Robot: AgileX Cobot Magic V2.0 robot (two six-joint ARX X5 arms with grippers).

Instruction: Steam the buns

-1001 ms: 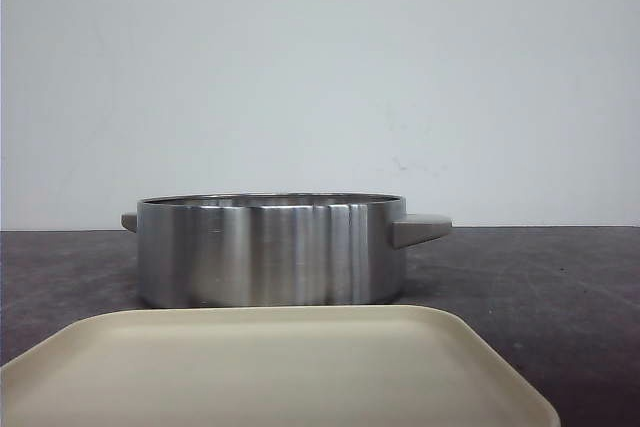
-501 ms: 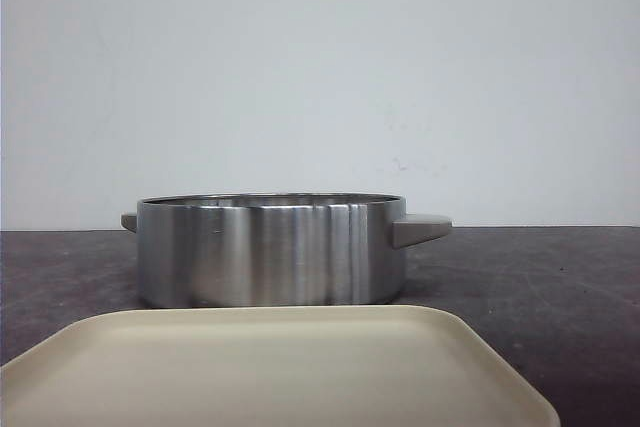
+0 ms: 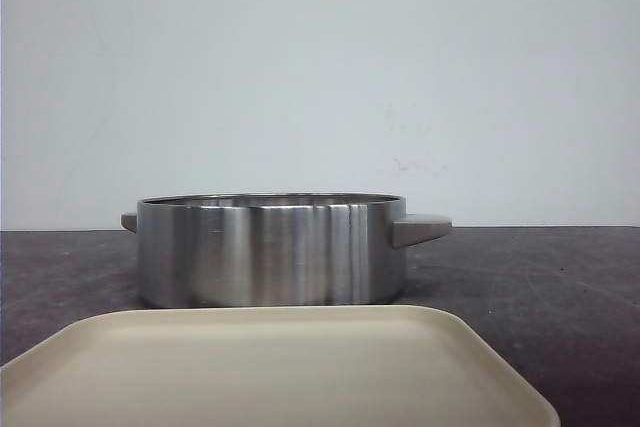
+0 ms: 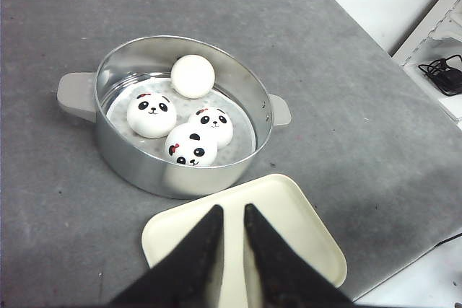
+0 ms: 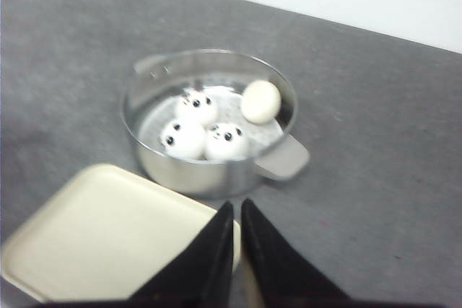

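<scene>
Several white buns lie inside the steel pot (image 4: pixel 144 171). Three show panda faces (image 4: pixel 151 115) (image 4: pixel 211 124) (image 4: pixel 189 146); one bun (image 4: pixel 193 76) shows only a plain white side. In the right wrist view the same buns (image 5: pixel 182 138) sit in the pot (image 5: pixel 195 174). In the front view the pot (image 3: pixel 270 252) hides them behind its wall. My left gripper (image 4: pixel 232 212) hangs over the bare cream tray (image 4: pixel 303 214), shut, holding nothing. My right gripper (image 5: pixel 237 207) hovers at the tray's (image 5: pixel 94 229) corner, shut and empty.
The pot has two grey side handles (image 3: pixel 420 229). The cream tray (image 3: pixel 280 367) lies right in front of the pot on the dark grey table (image 3: pixel 540 277). A black cable (image 4: pixel 440 73) lies off the table's edge beside a white shelf.
</scene>
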